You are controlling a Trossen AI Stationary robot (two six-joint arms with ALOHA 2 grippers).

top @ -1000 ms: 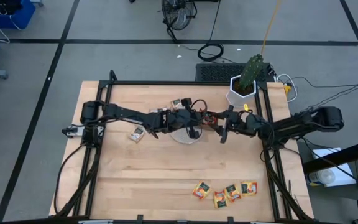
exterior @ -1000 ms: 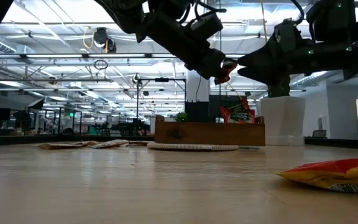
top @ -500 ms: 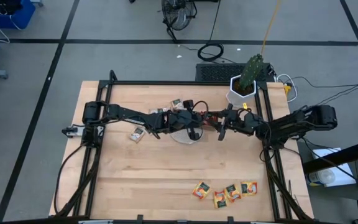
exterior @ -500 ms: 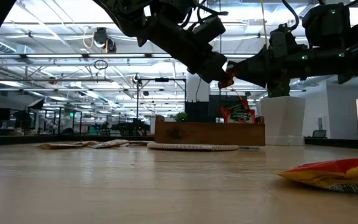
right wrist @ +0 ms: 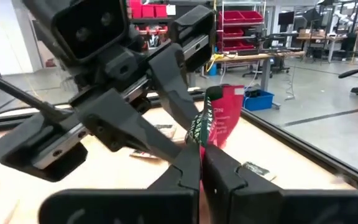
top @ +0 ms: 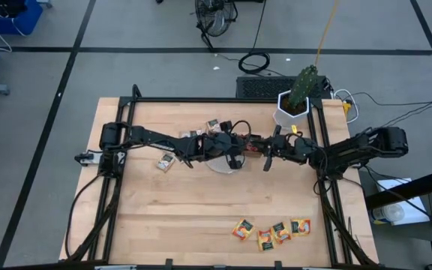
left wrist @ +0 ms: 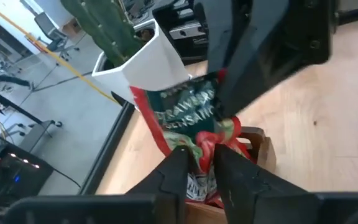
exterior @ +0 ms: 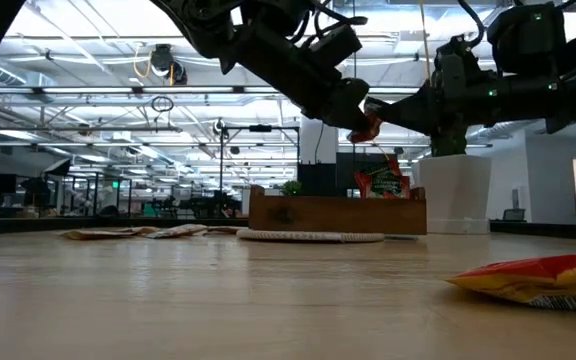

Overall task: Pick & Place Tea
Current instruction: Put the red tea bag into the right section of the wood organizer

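Both arms meet in mid-air over the far middle of the light wooden table point(top: 171, 217), and this looks like a handover in progress. The left gripper point(exterior: 353, 108) and the right gripper point(exterior: 386, 110) face each other tip to tip, with a small flat red tea sachet point(exterior: 367, 127) caught between them, well above the tabletop.

From the right wrist, the right gripper's fingers point(right wrist: 219, 167) are pressed together on the sachet's edge, so that side has its pinch. From the left wrist, the left gripper's fingers point(left wrist: 178, 167) sit with a narrow gap, the sachet lying in it; I cannot tell whether they are gripping or letting go. So I judge the sachet is at the point of passing from one arm to the other, with both in contact.

Below and beyond them sits the brown wooden compartment tray point(exterior: 336, 213), with a red sachet standing in it, beside the white plant pot holding a green cactus point(top: 294, 105). Near the right front edge lie several orange-yellow sachets point(top: 272, 231), and a pale beige sachet point(top: 166, 162) rests on the left part of the table.

Next move, as I read it: the left gripper must fully release and draw back along its own line without dragging the sachet, then the right arm can carry it toward the tray. The risk is a tug while both hold, which could tear or twist the thin packet.
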